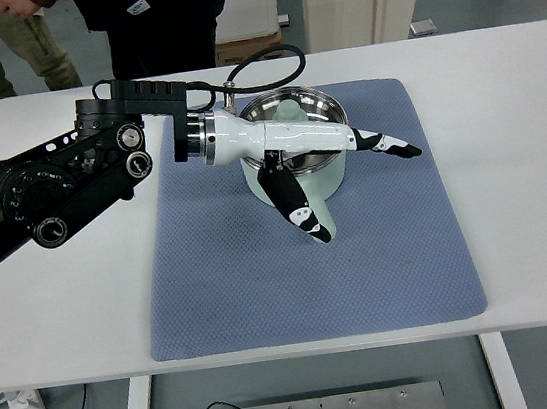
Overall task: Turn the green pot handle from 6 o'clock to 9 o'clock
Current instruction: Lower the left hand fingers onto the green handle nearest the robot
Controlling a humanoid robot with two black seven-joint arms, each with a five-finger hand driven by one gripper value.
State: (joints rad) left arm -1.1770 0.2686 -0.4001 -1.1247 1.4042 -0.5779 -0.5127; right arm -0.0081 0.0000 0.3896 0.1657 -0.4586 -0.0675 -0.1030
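**Desk:** What am I looking at, left to right?

**Operator:** From the far left my left arm (50,193) comes in across the white table (533,180), black links first, then the white forearm. It reaches over the blue mat (264,286), which I take to be there to keep the pot from sliding as it turns. The left hand (335,171) sits across the near rim of the green pot (294,171), which stands on the upper middle of the mat.

**Desk:** Is the hand gripping?

**Operator:** No. The fingers are spread and hold nothing: the long fingers (392,143) stretch past the pot's right side, while the thumb (294,207) drops down the near wall, touching or just beside the pale green handle (326,220). That handle points toward me, roughly six o'clock, a shade to the right.

**Desk:** Why that pose?

**Operator:** My reading: the thumb lies on the handle's left side, so it is poorly placed to sweep the handle clockwise toward nine. I'd judge the rotation not yet begun.

**Desk:** Anything else?

**Operator:** People (159,23) stand behind the far edge. My right arm is out of shot.
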